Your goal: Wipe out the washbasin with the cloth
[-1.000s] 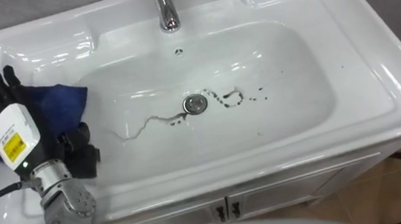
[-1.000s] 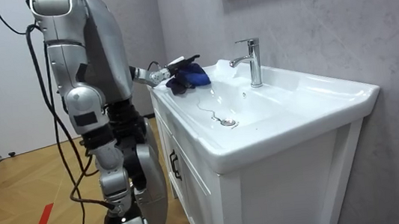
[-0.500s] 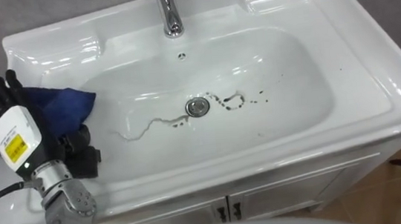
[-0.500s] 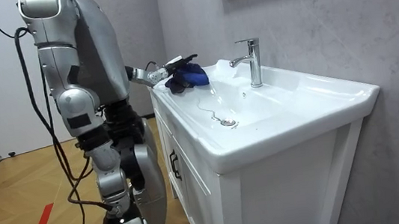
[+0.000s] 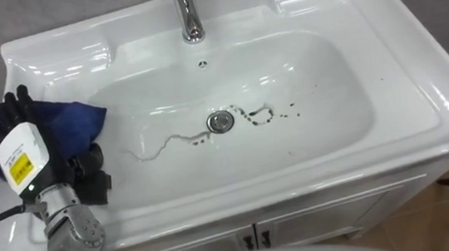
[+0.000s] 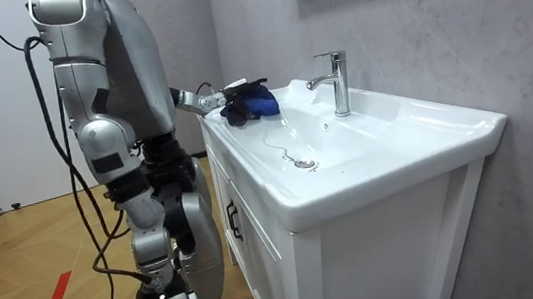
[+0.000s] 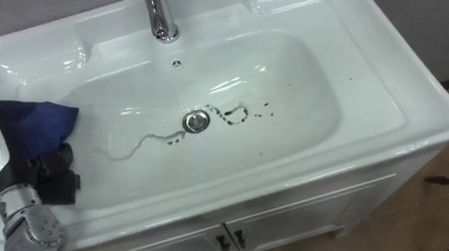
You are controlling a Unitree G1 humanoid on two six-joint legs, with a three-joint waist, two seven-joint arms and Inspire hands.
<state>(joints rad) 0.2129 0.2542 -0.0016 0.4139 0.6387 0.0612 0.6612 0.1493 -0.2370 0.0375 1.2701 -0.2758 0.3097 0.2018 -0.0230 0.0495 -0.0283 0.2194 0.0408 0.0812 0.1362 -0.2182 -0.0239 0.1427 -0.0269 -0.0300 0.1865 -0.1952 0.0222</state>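
left eye view: blue cloth (image 5: 72,123) lies under left robot hand (image 5: 23,152).

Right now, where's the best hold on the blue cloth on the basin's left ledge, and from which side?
Probably the bunched middle of the dark blue cloth, under the left hand, approached from above on the robot's left. The folds pile thickest there on the white ceramic basin's ledge, while the corner pointing toward the bowl thins out over the slope.
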